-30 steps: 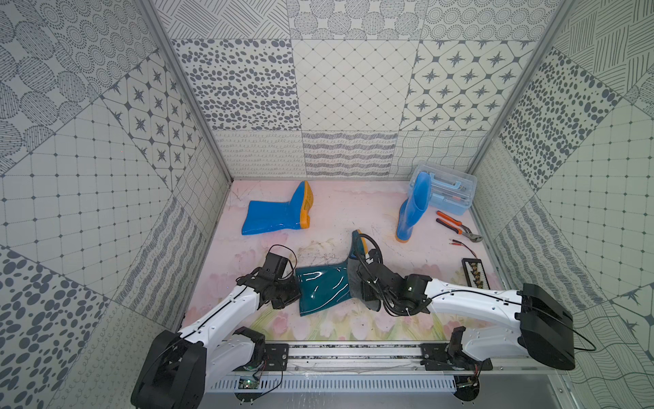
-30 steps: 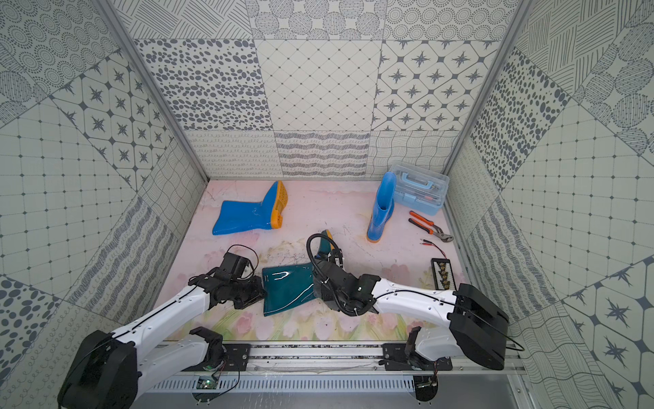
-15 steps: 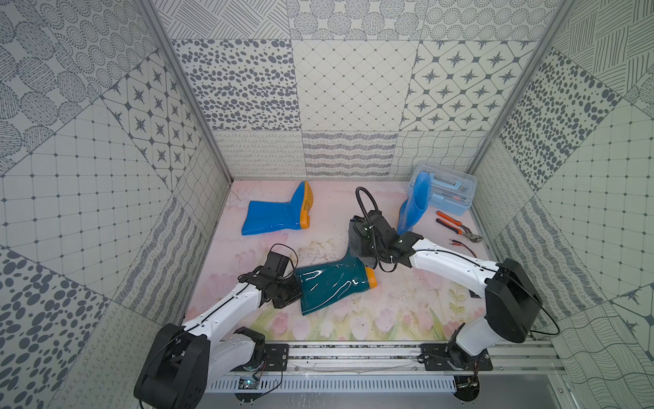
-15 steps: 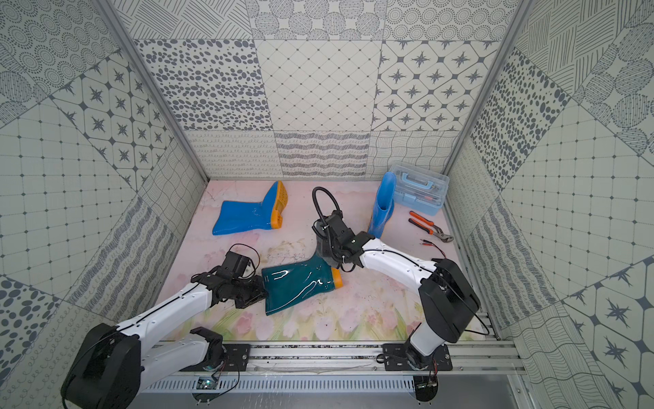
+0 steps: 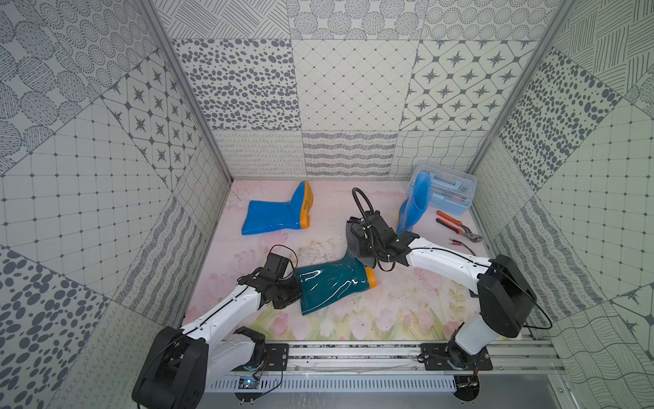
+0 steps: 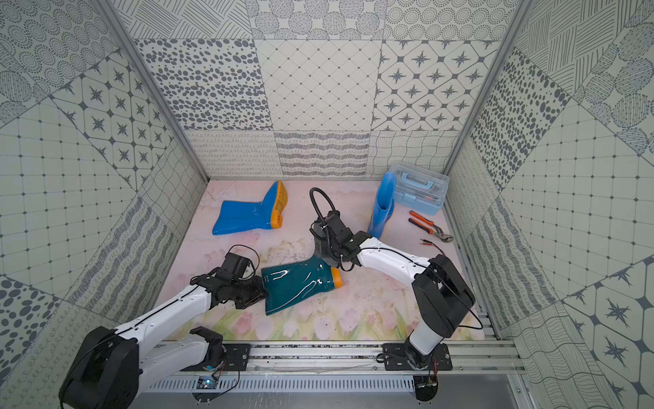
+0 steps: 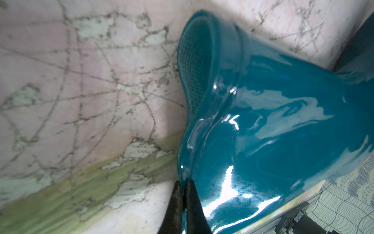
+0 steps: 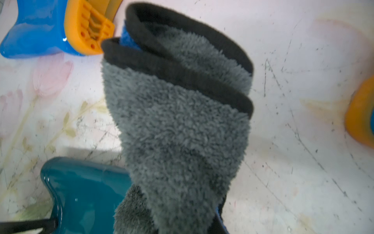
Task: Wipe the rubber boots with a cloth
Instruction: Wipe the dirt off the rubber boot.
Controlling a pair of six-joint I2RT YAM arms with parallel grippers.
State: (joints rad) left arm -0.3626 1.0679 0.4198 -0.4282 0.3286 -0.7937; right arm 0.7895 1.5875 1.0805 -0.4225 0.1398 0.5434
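Both top views: mounted high at the near edge, angled down over the whole worktop (image 5: 407,304). Left wrist: very close, facing the teal boot (image 7: 283,121). Right wrist: close on the cloth (image 8: 178,131); same boot in every view.

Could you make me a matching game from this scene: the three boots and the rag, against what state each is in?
1 teal boot
2 blue boot by the toolbox (toolbox)
3 other blue boot
4 cloth

a standing on its sole
b hanging from the right jaws
c lying on its side, untouched
d lying on its side, rim pinched by the left jaws

Pairs: 1-d, 2-a, 3-c, 4-b
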